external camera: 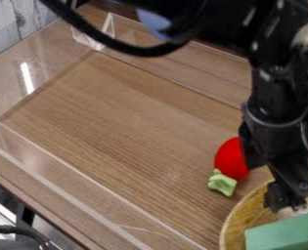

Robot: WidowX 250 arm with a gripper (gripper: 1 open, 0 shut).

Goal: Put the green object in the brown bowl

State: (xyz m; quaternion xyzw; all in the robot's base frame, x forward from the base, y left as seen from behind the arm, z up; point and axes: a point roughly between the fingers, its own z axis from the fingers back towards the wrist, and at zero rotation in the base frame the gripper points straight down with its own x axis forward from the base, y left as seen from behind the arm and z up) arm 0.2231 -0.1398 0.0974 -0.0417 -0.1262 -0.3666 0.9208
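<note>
- The green object point(286, 237) is lying flat inside the brown bowl point(238, 223), down at the bottom right corner of the view, with part of it running off the frame edge.
- Its long axis is running from lower left up to the right, so its near short end is pointing toward the bowl's near-left rim and its far end is pointing off to the right.
- Its pale top face is showing, and a darker side edge is showing along the lower left.
- The gripper point(286, 200) is hanging just above the bowl, pointing steeply down, with its tip right over the bowl's inside near the far edge of the green object.
- The jaws are standing spread wide and are holding nothing; the green object is lying free below them, and whether a fingertip is brushing it cannot be told from this view.
- The black arm point(281, 107) is filling the upper right, rising up from the bowl and blurring toward the top of the frame.
- A red object point(230, 155) is sitting on the table point(104, 127) just beyond the bowl's far-left rim, partly hidden behind the arm.
- A small bright green lumpy piece point(223, 183) is sitting on the table between the red object and the bowl's rim, close beside both.
- The bowl's light rim is curving up the left side of the green object, and the streaked tan inside is showing between the rim and the object.
</note>
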